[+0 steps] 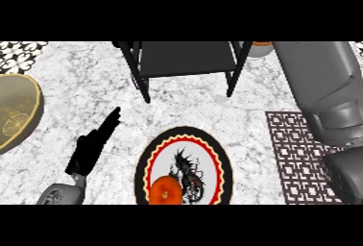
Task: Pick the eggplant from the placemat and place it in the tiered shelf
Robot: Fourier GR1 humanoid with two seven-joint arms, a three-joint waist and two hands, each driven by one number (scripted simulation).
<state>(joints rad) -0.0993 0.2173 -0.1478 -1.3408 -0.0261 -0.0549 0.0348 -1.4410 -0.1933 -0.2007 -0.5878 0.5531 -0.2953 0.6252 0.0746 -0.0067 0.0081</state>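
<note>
The black tiered shelf (186, 60) stands at the back centre of the marble counter. A dark placemat (294, 153) with a white lattice pattern lies at the right, partly covered by my grey right forearm (322, 91). No eggplant shows on the visible part of the mat. That forearm runs from the lower right up past the shelf's right side, and its hand is out of the picture. My left hand (92, 146) rests open at the lower left, fingers straight and pointing up and to the right, holding nothing.
A round plate (216, 158) with a red and black rim sits at the front centre, an orange fruit (165, 190) on it. A large olive round dish (18, 113) lies at the left edge. A small pale grey object with an orange-brown top (262, 47) peeks out behind the shelf.
</note>
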